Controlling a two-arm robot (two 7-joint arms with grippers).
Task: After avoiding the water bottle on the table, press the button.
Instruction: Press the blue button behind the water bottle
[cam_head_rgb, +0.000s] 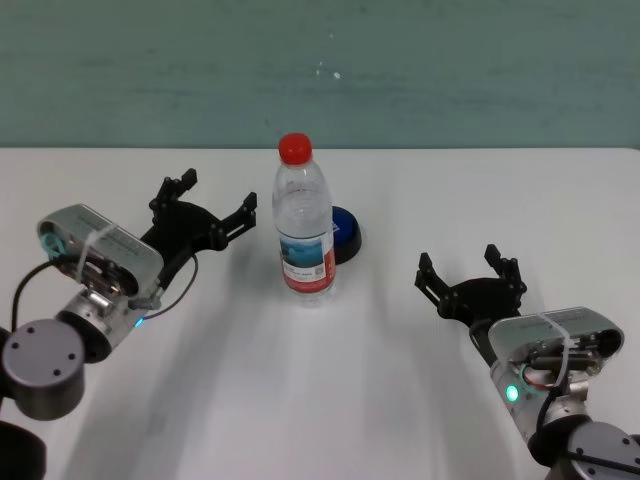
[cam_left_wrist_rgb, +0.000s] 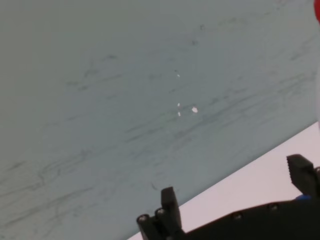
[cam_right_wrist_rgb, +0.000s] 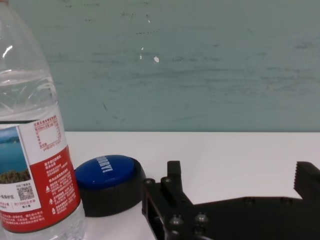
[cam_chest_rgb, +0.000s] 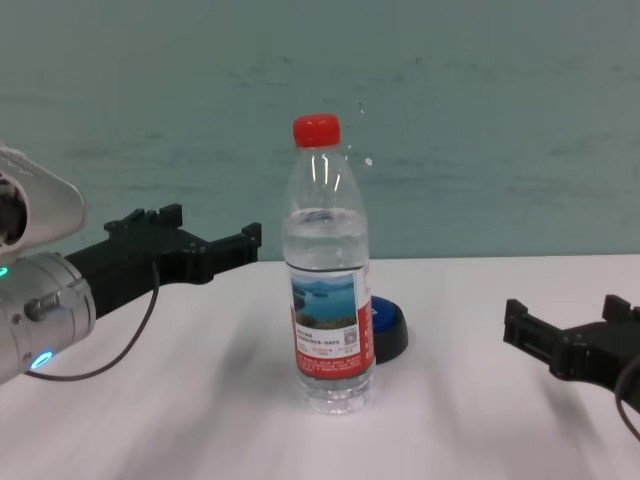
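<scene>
head view: bottle upright mid-surface, toward the far edge, red cap on. button just behind it on the right side, partly hidden by the bottle. left gripper off the bottle's left side, apart from it, jaws spread, holding nothing. right gripper nearer the right edge and the near edge, well apart from the bottle, jaws spread, holding nothing. white surface.

left wrist view: left gripper over the surface's far edge, jaws spread; green wall beyond.

right wrist view: right gripper jaws spread; bottle and blue-topped button ahead, close together; can't tell if touching.

chest view: bottle upright, button peeking from behind its base. left gripper raised off the surface, jaws spread. right gripper low by the right edge, jaws spread.
</scene>
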